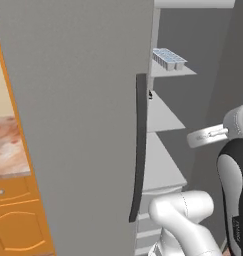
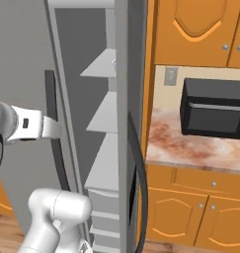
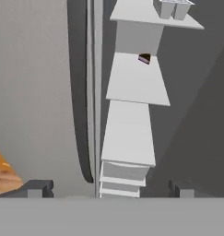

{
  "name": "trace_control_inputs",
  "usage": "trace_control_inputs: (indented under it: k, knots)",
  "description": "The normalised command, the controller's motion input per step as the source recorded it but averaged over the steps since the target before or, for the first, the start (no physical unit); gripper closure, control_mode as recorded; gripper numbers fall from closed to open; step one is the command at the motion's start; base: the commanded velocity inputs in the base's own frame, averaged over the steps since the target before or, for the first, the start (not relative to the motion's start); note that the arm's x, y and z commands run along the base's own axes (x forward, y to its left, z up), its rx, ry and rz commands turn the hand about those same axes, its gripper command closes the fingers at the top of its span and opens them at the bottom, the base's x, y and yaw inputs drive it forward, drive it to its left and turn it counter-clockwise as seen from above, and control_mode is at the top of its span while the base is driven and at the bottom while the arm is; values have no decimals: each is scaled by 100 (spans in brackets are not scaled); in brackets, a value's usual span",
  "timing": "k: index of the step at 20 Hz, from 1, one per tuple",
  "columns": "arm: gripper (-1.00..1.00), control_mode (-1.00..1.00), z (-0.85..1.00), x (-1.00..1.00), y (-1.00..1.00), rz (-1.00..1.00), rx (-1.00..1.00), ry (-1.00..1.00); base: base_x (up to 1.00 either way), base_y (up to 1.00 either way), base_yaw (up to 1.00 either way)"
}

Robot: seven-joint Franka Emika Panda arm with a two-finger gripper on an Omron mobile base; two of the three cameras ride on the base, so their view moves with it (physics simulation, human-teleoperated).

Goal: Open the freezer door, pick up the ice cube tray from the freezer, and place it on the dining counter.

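To the left of the claw (image 3: 105, 189), whose dark tips stand wide apart on nothing, hangs the long curved dark handle (image 3: 79, 92); ahead rise the white freezer shelves (image 3: 137, 83), and well above, to the right, the pale blue-white gridded ice cube tray (image 3: 171, 8) sits on the top shelf.

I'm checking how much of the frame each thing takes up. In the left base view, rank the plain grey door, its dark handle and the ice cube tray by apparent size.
1. Plain grey door, though nearest the camera.
2. Dark handle.
3. Ice cube tray, farthest back.
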Motion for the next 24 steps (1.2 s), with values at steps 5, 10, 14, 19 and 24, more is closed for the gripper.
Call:
trace_control_inputs:
  k: [5,10,14,19,24]
  knots:
    - [-100,100,0,0,0,0,0,0,62,-20,0]
    - [-100,100,0,0,0,0,0,0,66,-17,-1]
    - [-100,100,0,0,0,0,0,0,54,-14,0]
    - [-100,-100,-1,21,-1,-3,1,0,8,0,0]
    - [-100,-100,13,4,-16,-29,16,0,0,0,0]
